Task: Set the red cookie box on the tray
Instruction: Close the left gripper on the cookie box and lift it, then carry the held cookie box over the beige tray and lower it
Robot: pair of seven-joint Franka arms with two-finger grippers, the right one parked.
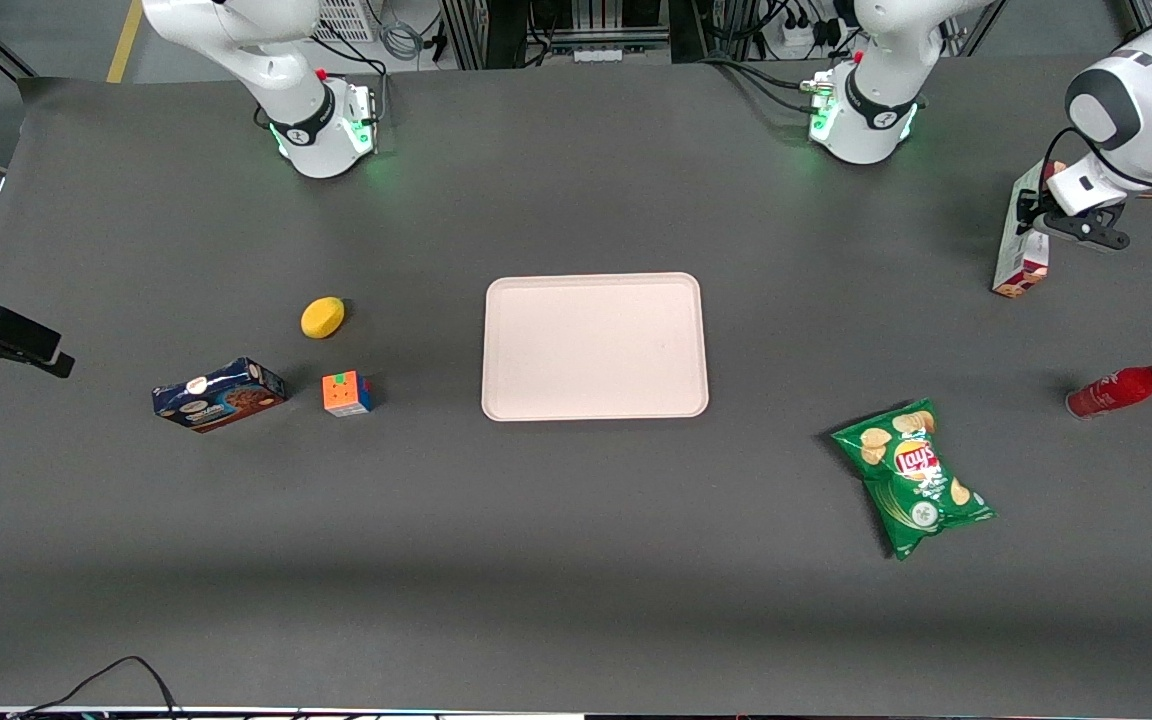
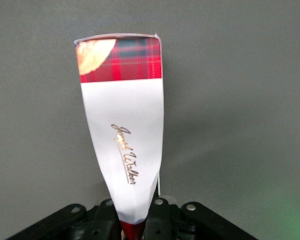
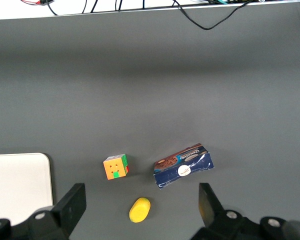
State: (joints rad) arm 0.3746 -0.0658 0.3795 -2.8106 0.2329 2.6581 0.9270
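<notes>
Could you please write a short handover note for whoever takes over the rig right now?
Gripper: shut on the red cookie box, holding it by one end near the working arm's end of the table. The wrist view shows the box stretching out sideways from the gripper, white band and tartan end pointing away.
Tray: mid-table, nothing on it.
Done: box grasped; whether it has left the table I cannot tell.
Left: carry it across to the tray, set it down flat, release.
Near the path: chip bag and red bottle, both nearer the front camera.

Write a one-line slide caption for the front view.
Left arm's tool grips the red cookie box held roughly level, toward the working arm's end, tray still bare.
</notes>
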